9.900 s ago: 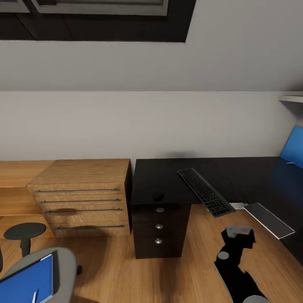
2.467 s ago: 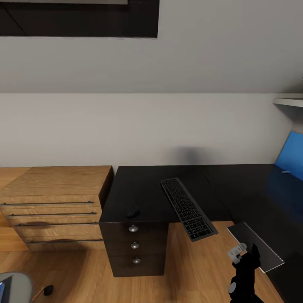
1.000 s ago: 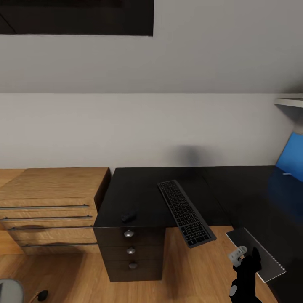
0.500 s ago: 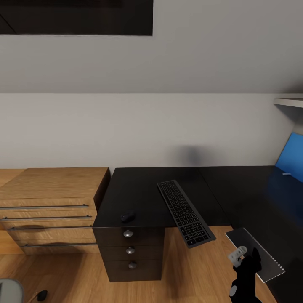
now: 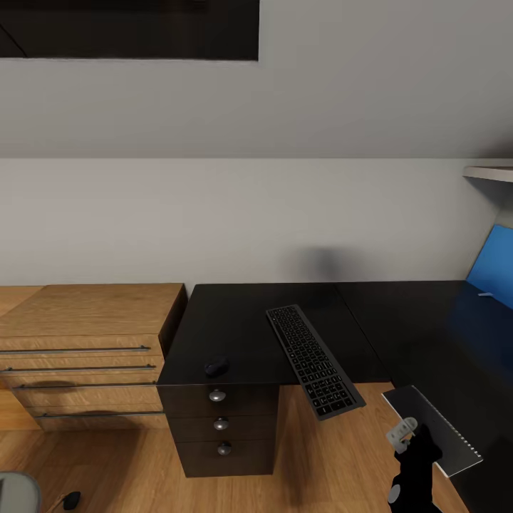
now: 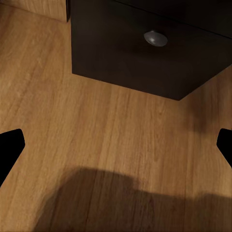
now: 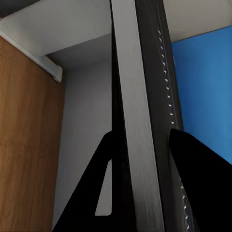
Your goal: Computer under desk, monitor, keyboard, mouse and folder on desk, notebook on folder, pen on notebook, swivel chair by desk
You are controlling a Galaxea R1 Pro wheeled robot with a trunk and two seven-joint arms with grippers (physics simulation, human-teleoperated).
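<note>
Our right gripper (image 5: 413,436) is closed on the notebook (image 5: 433,425), which lies on the black desk, its near side jutting just past the front edge. The right wrist view has the book edge-on between the two fingers, pinched across its thickness.

We judge it light and thin, and likely to flex and slip if held only by a corner. A hold across the covers close to the bound edge (a row of small pale marks runs along one long side) looks the surest. It should be laid flat, not dropped.

The notebook is a slim dark grey rectangle with a paler face.

On the desk the keyboard (image 5: 313,360) lies at a slant, its near end hanging past the edge. The mouse (image 5: 216,366) sits near the front edge, above the drawer unit (image 5: 221,427).

Our left gripper (image 6: 116,145) hangs wide and empty over the floor by that unit.
</note>
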